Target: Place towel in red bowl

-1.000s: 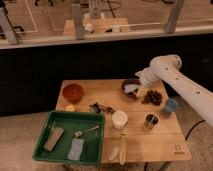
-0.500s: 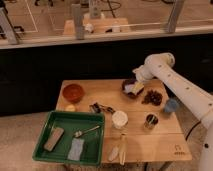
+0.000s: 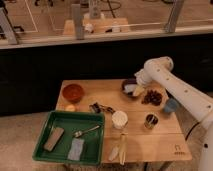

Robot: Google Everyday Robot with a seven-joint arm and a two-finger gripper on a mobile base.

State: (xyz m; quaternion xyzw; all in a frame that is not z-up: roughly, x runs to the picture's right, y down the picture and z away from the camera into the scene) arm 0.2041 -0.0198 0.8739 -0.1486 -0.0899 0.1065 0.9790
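One hand (image 3: 137, 90) at dark bowl (image 3: 125, 84), well apart from red bowl (image 3: 73, 93), grip unclear.

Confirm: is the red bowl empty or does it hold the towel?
Empty: red bowl shows only bare inside. Hand is at the dark bowl.

White arm (image 3: 172, 85), smooth rounded tube links, 1 bulbous joint. Pale hand (image 3: 135, 90) at dark bowl (image 3: 127, 84), back right of tabletop (image 3: 100, 95).
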